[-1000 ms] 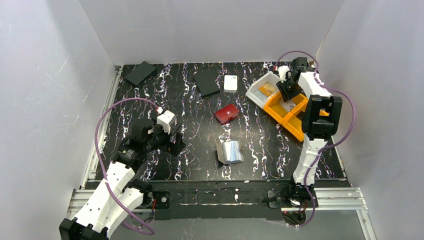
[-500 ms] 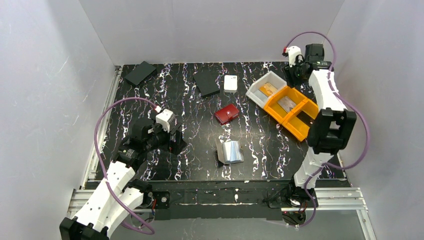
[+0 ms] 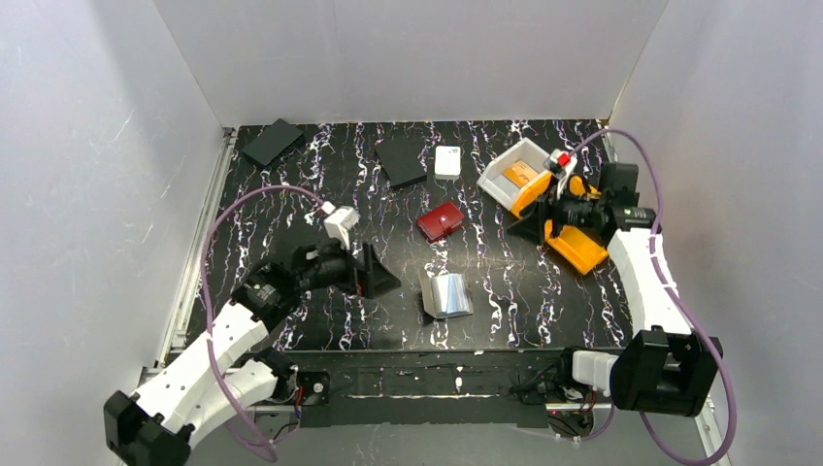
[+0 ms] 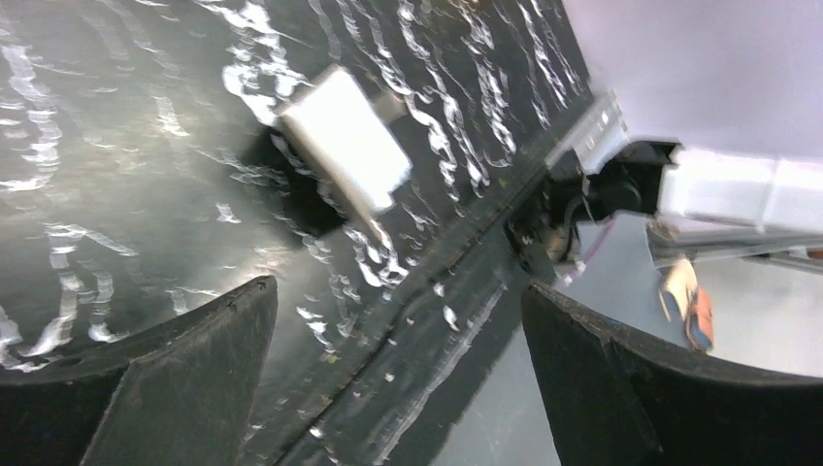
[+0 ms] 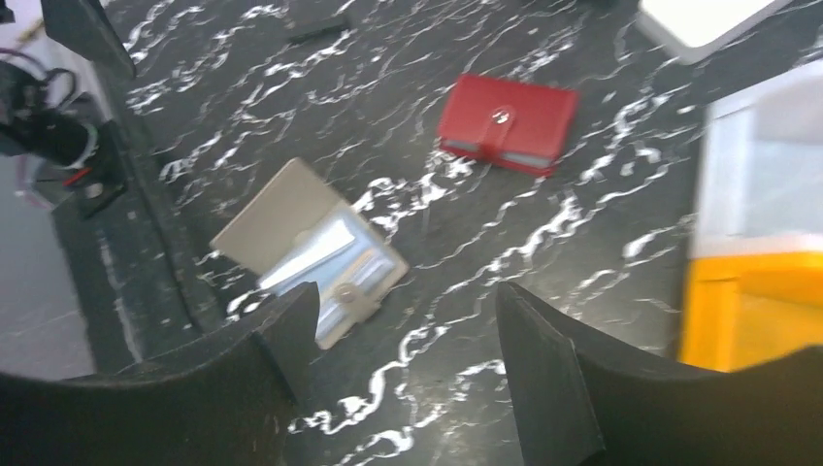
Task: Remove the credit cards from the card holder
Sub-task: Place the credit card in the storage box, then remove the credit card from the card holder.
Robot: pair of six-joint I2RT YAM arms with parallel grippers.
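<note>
The grey card holder (image 3: 446, 294) lies spread open near the table's front middle. In the right wrist view the card holder (image 5: 267, 228) shows a pale blue card or pocket (image 5: 325, 254) inside, with its closure tab toward the camera. An orange card (image 3: 521, 173) lies in the white bin (image 3: 500, 165). My left gripper (image 3: 377, 279) hangs open just left of the holder, which shows blurred in its view as card holder (image 4: 345, 150); the left gripper (image 4: 396, 286) holds nothing. My right gripper (image 3: 529, 218) is open and empty, up and right of the holder; in its own view the right gripper (image 5: 406, 291) frames bare table.
A dark red case (image 3: 440, 221) lies shut behind the holder, also seen as the red case (image 5: 507, 121). A white box (image 3: 447, 161) and two black squares (image 3: 401, 160) (image 3: 272, 141) sit at the back. Orange bins (image 3: 577, 245) stand at the right under my right arm.
My right arm has swung from over the back-right bins toward the table's middle, its jaws widening. My left arm has reached right, closer to the holder.
</note>
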